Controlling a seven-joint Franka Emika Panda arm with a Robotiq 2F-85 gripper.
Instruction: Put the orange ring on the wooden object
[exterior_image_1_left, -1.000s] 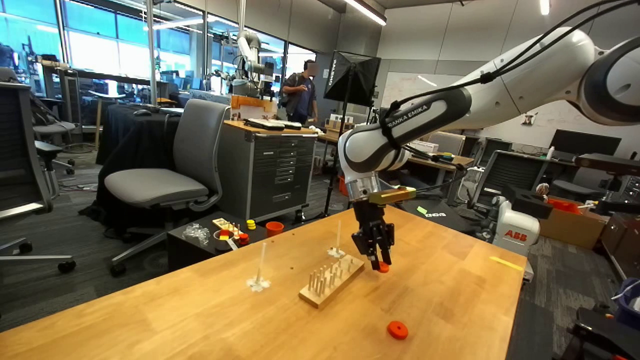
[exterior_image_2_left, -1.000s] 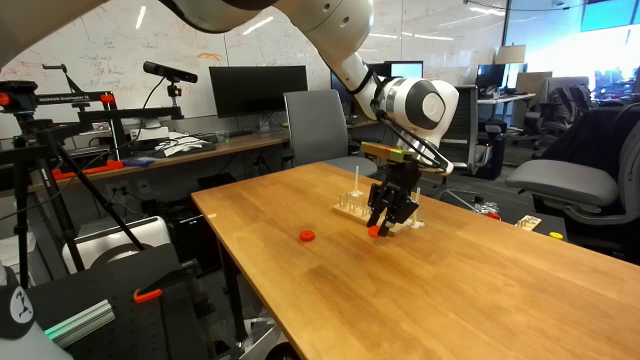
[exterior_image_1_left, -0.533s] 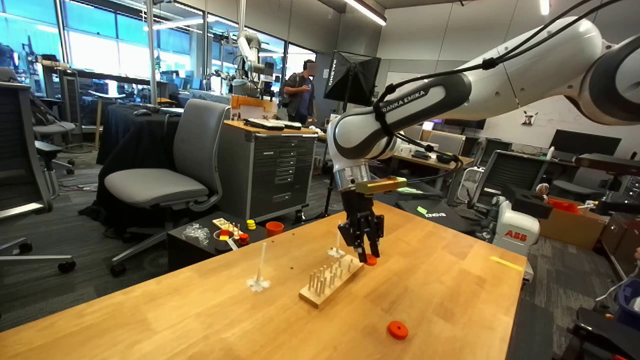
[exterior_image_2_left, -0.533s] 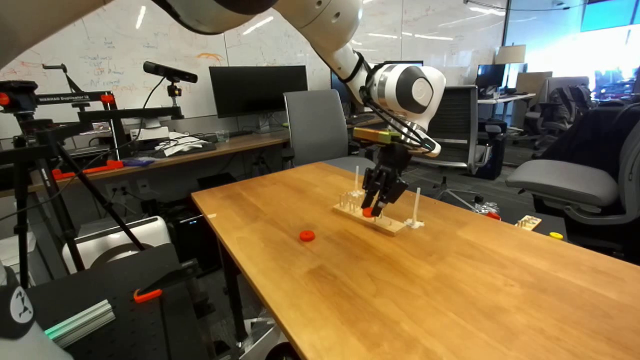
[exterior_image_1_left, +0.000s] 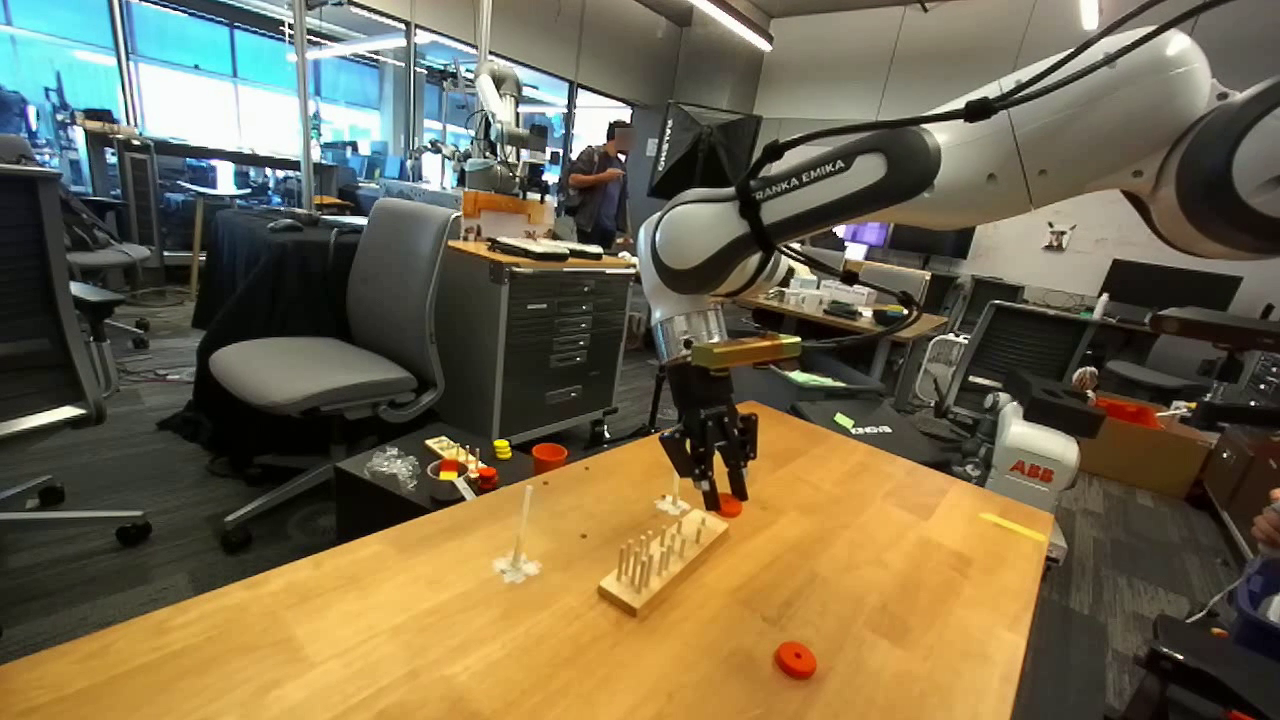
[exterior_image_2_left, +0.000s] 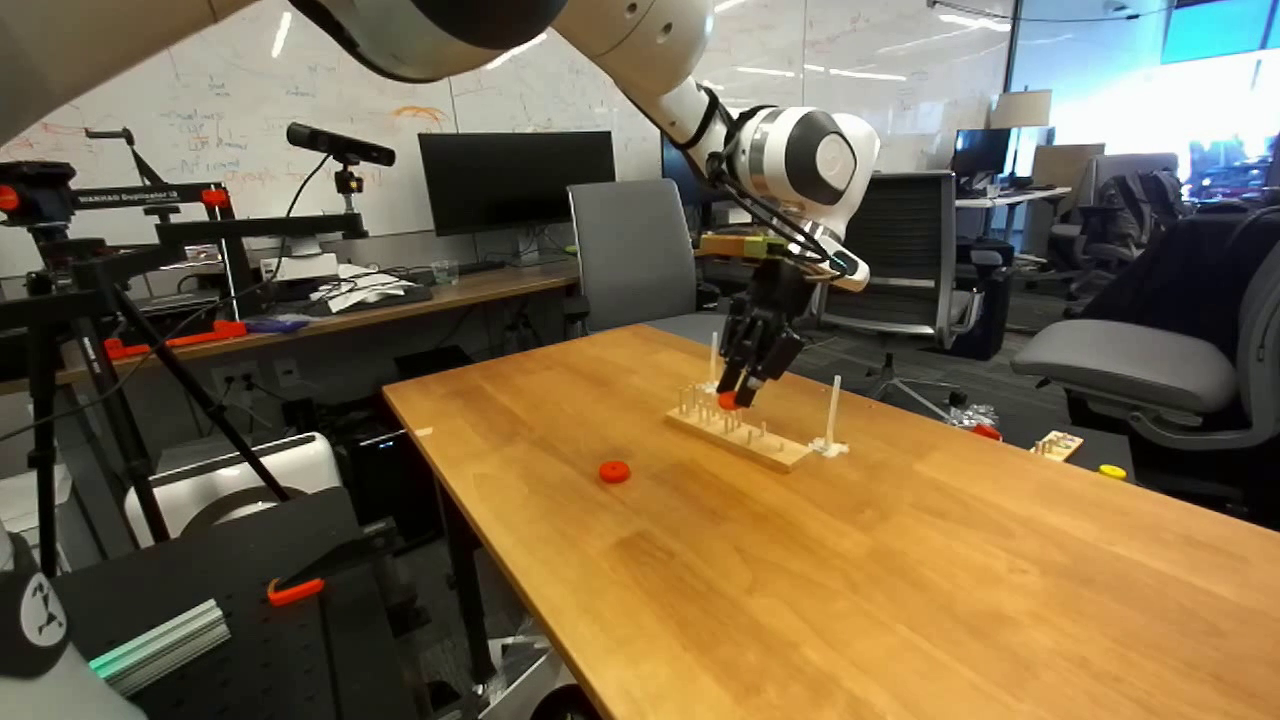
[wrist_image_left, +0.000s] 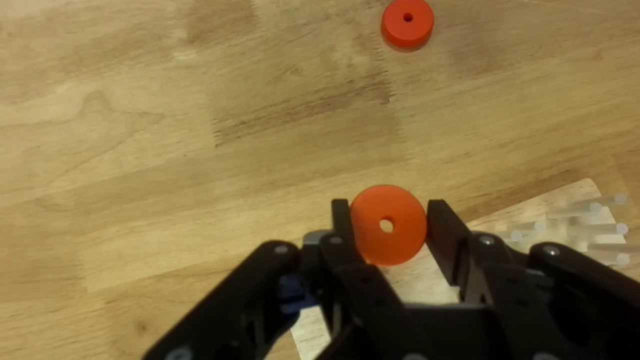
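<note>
My gripper (exterior_image_1_left: 727, 495) is shut on an orange ring (wrist_image_left: 388, 247), one finger pad on each side. It holds the ring flat in the air, with its hole showing in the wrist view. The held ring also shows in both exterior views (exterior_image_1_left: 731, 507) (exterior_image_2_left: 728, 400). The wooden object (exterior_image_1_left: 628, 597) lies on the table, with several thin upright pegs. In the wrist view the held ring overlaps the edge of this wooden base (wrist_image_left: 420, 282), and the gripper hides part of it. A second orange ring (exterior_image_1_left: 796, 660) lies flat on the table, apart from the base (exterior_image_2_left: 740, 440).
Two lone thin pale sticks (exterior_image_1_left: 523, 525) (exterior_image_2_left: 714, 355) stand upright on taped feet near the wooden base. A black side stand (exterior_image_1_left: 370, 500) beside the table holds a small peg board, yellow rings and an orange cup (exterior_image_1_left: 548, 458). Chairs stand around the table.
My gripper has risen from near the tabletop with the ring in it and moved over toward the wooden base. The second ring and the base have not moved.
</note>
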